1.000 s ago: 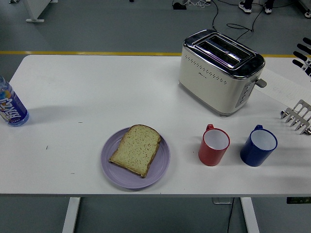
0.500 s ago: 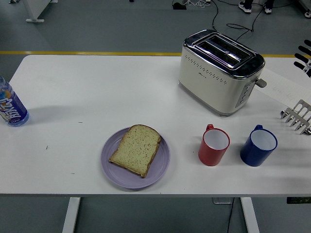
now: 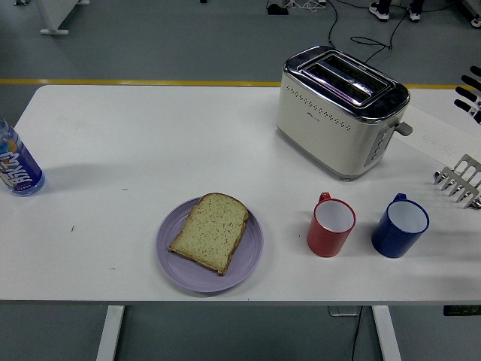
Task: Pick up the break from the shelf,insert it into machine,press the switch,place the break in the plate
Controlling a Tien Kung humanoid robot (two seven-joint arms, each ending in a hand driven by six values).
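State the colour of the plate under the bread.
Light purple plate, seen in the head view.

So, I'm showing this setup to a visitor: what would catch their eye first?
Probably the slice of bread lying flat on the purple plate near the table's front edge. Next, the shiny cream toaster at the back right, its slots empty, and the red mug and blue mug side by side in front of it.

1 toaster point(image 3: 342, 111), 1 plate point(image 3: 174, 259), 1 bread slice point(image 3: 211, 231), 2 mugs point(image 3: 331, 225), 1 bottle point(image 3: 16, 162), 1 rack point(image 3: 461, 180).

White table point(image 3: 150, 143): toaster point(image 3: 342, 113), plate point(image 3: 210, 244), mugs point(image 3: 331, 226).
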